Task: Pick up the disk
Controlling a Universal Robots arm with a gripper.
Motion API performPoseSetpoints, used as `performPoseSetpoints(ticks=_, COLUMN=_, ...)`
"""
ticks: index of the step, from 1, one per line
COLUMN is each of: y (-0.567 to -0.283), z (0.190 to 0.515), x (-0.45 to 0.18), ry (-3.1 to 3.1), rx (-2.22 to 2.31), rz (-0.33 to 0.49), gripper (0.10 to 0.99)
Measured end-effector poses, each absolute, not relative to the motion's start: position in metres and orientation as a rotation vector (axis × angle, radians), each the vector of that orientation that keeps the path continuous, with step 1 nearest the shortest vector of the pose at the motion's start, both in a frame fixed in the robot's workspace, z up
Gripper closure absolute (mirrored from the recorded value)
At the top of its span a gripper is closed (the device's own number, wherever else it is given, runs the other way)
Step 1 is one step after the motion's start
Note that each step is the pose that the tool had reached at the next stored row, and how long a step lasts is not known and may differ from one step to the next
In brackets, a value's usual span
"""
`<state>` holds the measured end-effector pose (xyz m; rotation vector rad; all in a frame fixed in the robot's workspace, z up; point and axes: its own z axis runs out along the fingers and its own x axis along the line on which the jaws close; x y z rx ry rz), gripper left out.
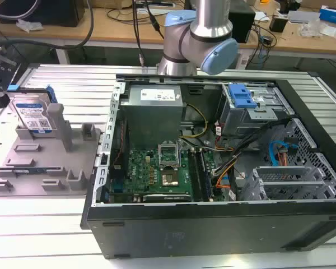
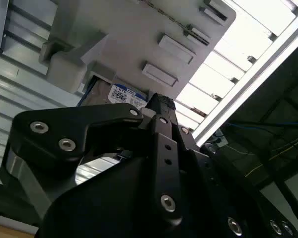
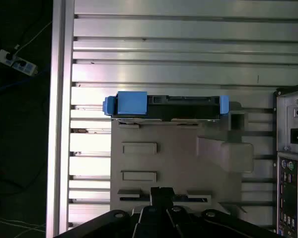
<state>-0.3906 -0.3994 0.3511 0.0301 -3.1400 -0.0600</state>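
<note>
Exterior view, far left: the disk [image 1: 32, 116] stands on edge in the grey fixture tray [image 1: 45, 168]. Its label faces the camera, and the blue frame [image 1: 51, 95] runs along its top and side. The tray lies flat on the slatted metal table [image 1: 73, 78], just beside the open computer case [image 1: 213, 224], which sits toward the exterior view's right. Inside the case, left to right: grey power supply [image 1: 154, 112] with the green motherboard [image 1: 157, 168] in front of it, bundled cables [image 1: 229, 168] mid-case, and a blue bracket [image 1: 241, 96] on the drive cage at the back right. The arm [image 1: 199, 33] rises behind the case, in front of a wooden bench [image 1: 112, 28].

First wrist view: disk [image 3: 184, 110] seen edge-on at the tray [image 3: 179, 158] edge away from the gripper [image 3: 162, 194], blue frame [image 3: 131, 103] at both ends. The gripper is near the opposite tray edge, well apart from the disk and not touching it. Jaws look together, nothing between them. The case's rear panel [image 3: 290, 163] is beside the tray.

Second wrist view: black gripper [image 2: 161, 101] in front, the disk's label [image 2: 123, 94] just past its tip, tray [image 2: 139, 44] beyond.
</note>
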Motion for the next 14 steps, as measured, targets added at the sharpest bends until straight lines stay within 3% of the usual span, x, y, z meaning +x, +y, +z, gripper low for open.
performPoseSetpoints(ticks=14, y=-0.3994, z=0.3511, x=-0.3906, ry=-3.14, rx=0.042, rz=-0.06, gripper=0.98)
